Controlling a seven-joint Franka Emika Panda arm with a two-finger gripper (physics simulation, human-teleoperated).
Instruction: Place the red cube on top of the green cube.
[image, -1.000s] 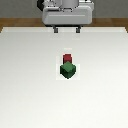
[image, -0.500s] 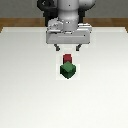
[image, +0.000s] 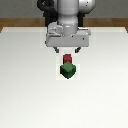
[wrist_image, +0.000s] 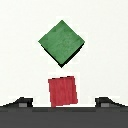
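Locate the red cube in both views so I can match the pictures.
Exterior view: the red cube sits on the white table, just below the gripper, directly behind the green cube.
Wrist view: the red cube lies between the fingertips.
Shared landmark: the green cube beside it.

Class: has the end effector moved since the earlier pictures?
Yes. In the exterior view the end effector has come down toward the red cube behind the green cube.

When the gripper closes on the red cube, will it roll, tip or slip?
The red cube has flat faces and sits flat on the table, so rolling seems unlikely. Its matte sides probably grip well. Squat shape suggests little tipping; the open gripper straddles it.
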